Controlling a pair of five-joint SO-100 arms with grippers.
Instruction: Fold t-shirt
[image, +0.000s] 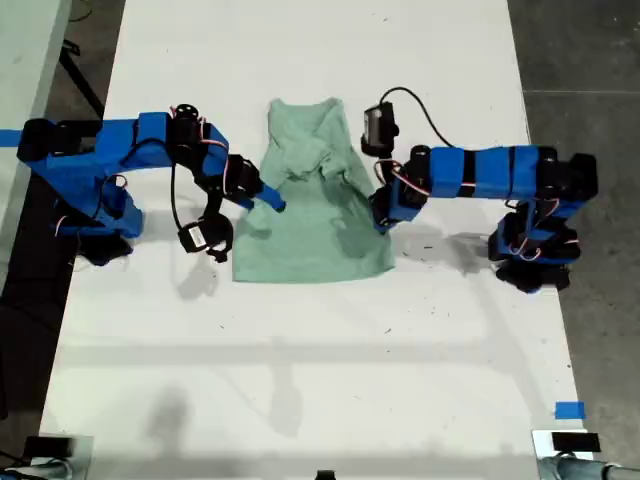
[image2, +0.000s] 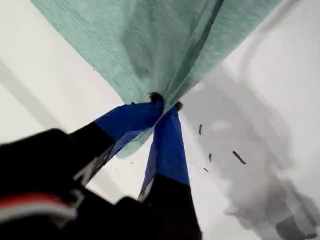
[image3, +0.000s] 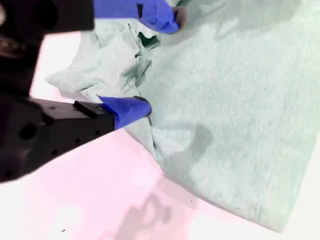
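You'll see my first gripper (image2: 164, 102) with its blue tips pressed together on a pinch of the t-shirt (image2: 150, 45). The cloth rises from that pinch in taut folds, and the frame cuts off the rest of it. In the exterior view this gripper (image: 383, 222) is at the shirt's right edge, but the arm covers the pinch itself.

My second gripper (image3: 161, 62) has its jaws wide apart. One tip overlaps a bunched ridge of cloth in the view, though you can't tell whether it presses down or is clear of the cloth, and the other tip is half out of frame. In the exterior view it (image: 268, 200) is at the shirt's left edge.

The t-shirt (image: 310, 235) lies on the white table (image: 300, 350) between the two arms. Its lower half is flat and its upper half is crumpled, so the sleeves are hard to make out.
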